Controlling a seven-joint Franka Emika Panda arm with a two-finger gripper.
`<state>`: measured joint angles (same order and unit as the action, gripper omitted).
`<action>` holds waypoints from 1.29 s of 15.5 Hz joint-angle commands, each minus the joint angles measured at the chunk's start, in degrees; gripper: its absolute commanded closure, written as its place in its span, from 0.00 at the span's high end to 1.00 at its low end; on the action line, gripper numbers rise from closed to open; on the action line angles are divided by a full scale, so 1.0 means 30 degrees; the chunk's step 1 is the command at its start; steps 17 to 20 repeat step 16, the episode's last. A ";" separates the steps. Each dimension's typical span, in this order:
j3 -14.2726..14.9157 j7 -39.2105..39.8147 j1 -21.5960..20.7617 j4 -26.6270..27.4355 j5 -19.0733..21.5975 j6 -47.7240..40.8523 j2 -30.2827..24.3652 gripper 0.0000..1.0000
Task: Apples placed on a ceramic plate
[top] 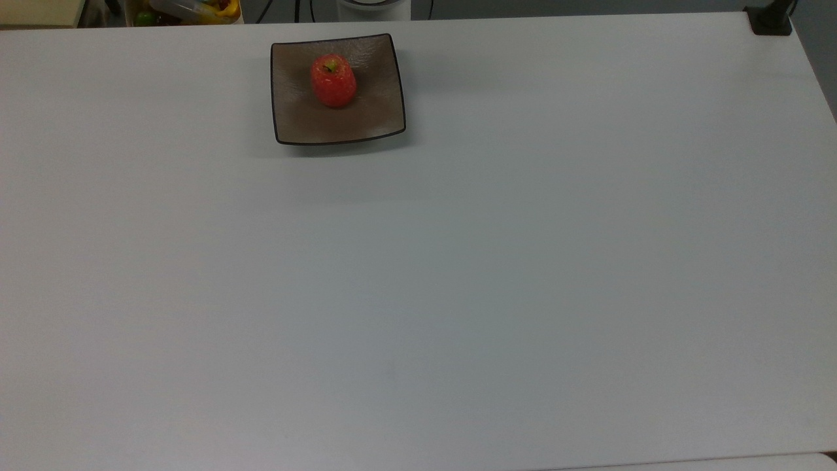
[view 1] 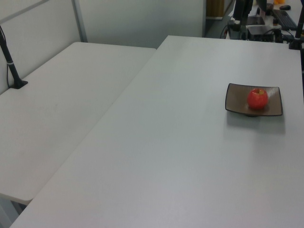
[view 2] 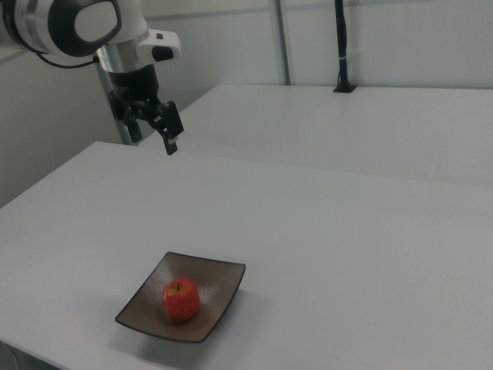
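In the right view, the gripper hangs high at the left, fingers spread wide and holding nothing, well above the white table. Lower and further right, the apple sits stem-up on the ceramic plate, near the table's near edge.

Red apple, yellow-green top; taupe-brown plate, dark rim; white table
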<state>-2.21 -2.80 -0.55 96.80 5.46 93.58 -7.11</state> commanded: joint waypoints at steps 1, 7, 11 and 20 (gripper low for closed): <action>0.0033 0.0023 -0.0784 -0.1387 -0.0149 0.0236 0.1694 1.00; 0.1113 0.3387 -0.1895 -0.1271 -0.0178 0.1939 0.2254 1.00; 0.2026 0.4977 -0.2396 -0.1212 -0.0090 0.2145 0.2224 1.00; 0.1997 0.4829 -0.2454 -0.1212 -0.0090 0.2028 0.2224 1.00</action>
